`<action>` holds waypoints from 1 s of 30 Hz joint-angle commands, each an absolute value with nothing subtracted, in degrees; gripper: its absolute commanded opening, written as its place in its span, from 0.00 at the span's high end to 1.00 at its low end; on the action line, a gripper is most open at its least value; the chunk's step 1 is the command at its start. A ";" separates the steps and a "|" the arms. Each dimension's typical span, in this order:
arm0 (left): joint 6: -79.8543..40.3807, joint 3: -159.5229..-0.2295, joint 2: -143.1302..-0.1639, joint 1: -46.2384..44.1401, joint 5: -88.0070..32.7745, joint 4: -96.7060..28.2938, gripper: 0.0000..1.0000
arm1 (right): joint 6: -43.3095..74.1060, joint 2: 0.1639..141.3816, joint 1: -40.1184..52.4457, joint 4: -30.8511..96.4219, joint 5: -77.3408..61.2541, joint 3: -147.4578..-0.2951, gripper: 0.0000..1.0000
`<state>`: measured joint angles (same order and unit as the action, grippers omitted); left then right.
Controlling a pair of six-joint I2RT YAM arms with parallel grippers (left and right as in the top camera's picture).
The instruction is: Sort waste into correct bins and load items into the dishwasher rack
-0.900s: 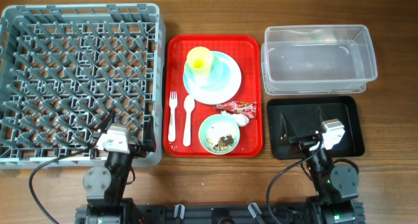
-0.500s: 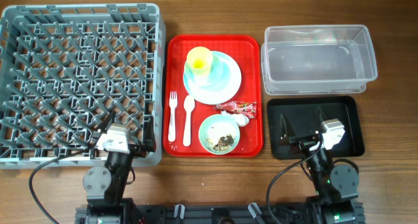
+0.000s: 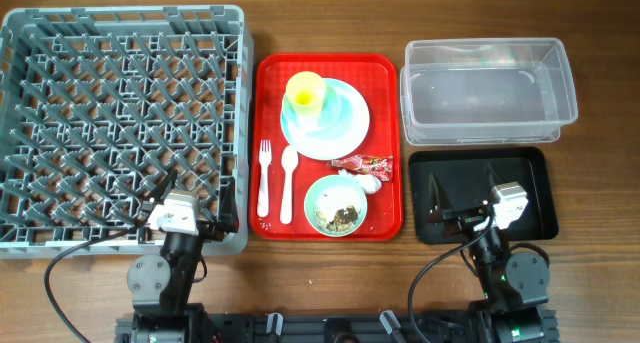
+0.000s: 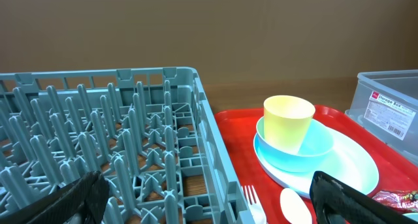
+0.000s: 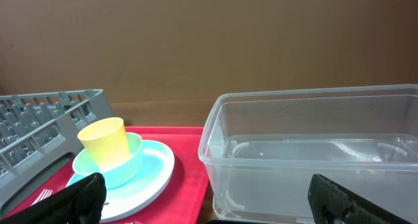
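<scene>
The grey dishwasher rack point(image 3: 120, 123) fills the left. On the red tray point(image 3: 385, 83) a yellow cup point(image 3: 304, 91) stands in a light blue bowl on a white plate. A white fork point(image 3: 264, 178) and spoon point(image 3: 288, 183) lie beside a pale bowl point(image 3: 322, 195) holding rice-like scraps point(image 3: 342, 215). A red-and-white wrapper point(image 3: 365, 164) and a white tissue point(image 3: 372, 182) lie by the bowl. My left gripper point(image 3: 185, 205) is open and empty over the rack's front edge point(image 4: 209, 204). My right gripper point(image 3: 463, 188) is open and empty over the black tray point(image 3: 530, 198), as the right wrist view point(image 5: 212, 208) also shows.
The clear tub point(image 3: 488, 45) stands behind the black tray and holds nothing. The left wrist view shows the rack point(image 4: 130, 152), cup point(image 4: 287, 119) and fork point(image 4: 251, 201). The right wrist view shows the tub point(image 5: 313, 145) and cup point(image 5: 104, 142).
</scene>
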<state>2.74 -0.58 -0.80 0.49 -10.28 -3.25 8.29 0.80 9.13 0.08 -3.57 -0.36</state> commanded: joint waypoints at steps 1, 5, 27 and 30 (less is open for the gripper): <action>3.66 -0.32 -0.40 0.91 -9.54 -3.51 0.00 | 7.86 0.80 9.19 -0.08 -3.27 -0.30 0.00; 3.66 -0.32 -0.38 0.91 -9.54 -3.51 0.00 | 7.88 0.80 9.19 -0.08 -3.27 -0.30 0.00; -4.14 -15.25 -2.42 0.86 -14.68 -13.21 0.00 | 7.86 0.80 9.19 -0.08 -3.27 -0.30 0.00; -4.14 -28.56 -10.24 0.86 -14.79 -24.25 0.00 | 7.86 0.80 9.19 -0.08 -3.27 -0.30 0.00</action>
